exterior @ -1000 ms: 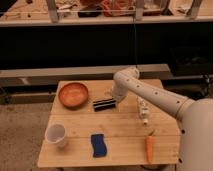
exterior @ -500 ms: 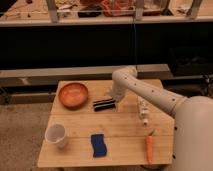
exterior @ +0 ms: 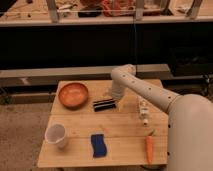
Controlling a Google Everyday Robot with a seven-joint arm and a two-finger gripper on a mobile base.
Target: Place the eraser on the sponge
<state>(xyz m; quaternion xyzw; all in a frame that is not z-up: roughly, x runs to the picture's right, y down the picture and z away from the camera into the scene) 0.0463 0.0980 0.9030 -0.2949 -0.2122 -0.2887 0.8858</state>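
Observation:
The eraser (exterior: 104, 104), a small black block with white stripes, lies flat on the wooden table (exterior: 125, 132), just right of the bowl. My gripper (exterior: 114, 96) hangs open at the end of the white arm, right over the eraser's right end; I cannot tell whether it touches the eraser. The sponge (exterior: 98, 145), a flat blue pad, lies near the table's front edge, well in front of the eraser and apart from the gripper.
An orange bowl (exterior: 73, 94) sits at the back left. A white cup (exterior: 55, 135) stands at the front left. A white bottle-like tube (exterior: 143, 111) lies right of the eraser and a carrot (exterior: 149, 147) at the front right. A dark shelf runs behind the table.
The arm has shifted slightly left and the gripper has come closer to the eraser's right end. The eraser and the sponge have not moved.

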